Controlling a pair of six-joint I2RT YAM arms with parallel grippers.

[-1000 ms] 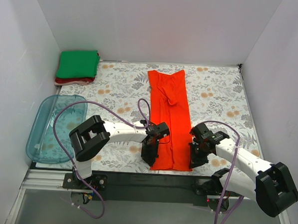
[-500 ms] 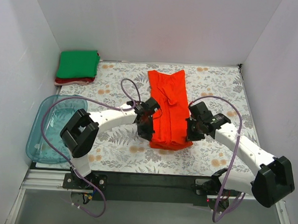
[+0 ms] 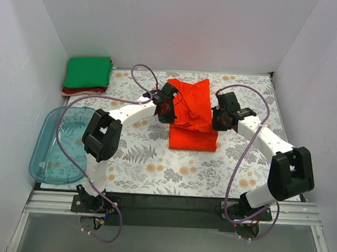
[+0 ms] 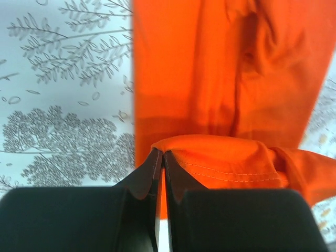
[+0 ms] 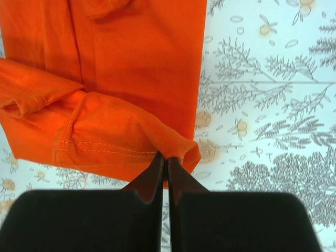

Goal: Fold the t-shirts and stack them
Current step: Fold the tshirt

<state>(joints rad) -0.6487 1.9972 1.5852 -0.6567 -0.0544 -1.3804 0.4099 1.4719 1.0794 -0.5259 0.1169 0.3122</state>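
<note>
The orange-red t-shirt (image 3: 192,119) lies folded lengthwise in the middle of the flowered table, its near end lifted and carried back over itself. My left gripper (image 3: 168,108) is shut on the hem's left corner; in the left wrist view (image 4: 160,153) the hem (image 4: 226,157) hangs from the closed jaws. My right gripper (image 3: 218,118) is shut on the right corner, as the right wrist view (image 5: 164,156) shows with the stitched hem (image 5: 105,142). The green t-shirt (image 3: 89,71) lies folded on the dark red one (image 3: 83,90) at the far left corner.
A clear blue plastic tub (image 3: 57,143) sits at the left near edge. White walls close in the table on the left, back and right. The flowered cloth (image 3: 155,165) shows bare near the front.
Both grippers have carried the shirt's near hem away from the front edge toward the back, folding the lower half over the upper half. The shirt now looks much shorter.
</note>
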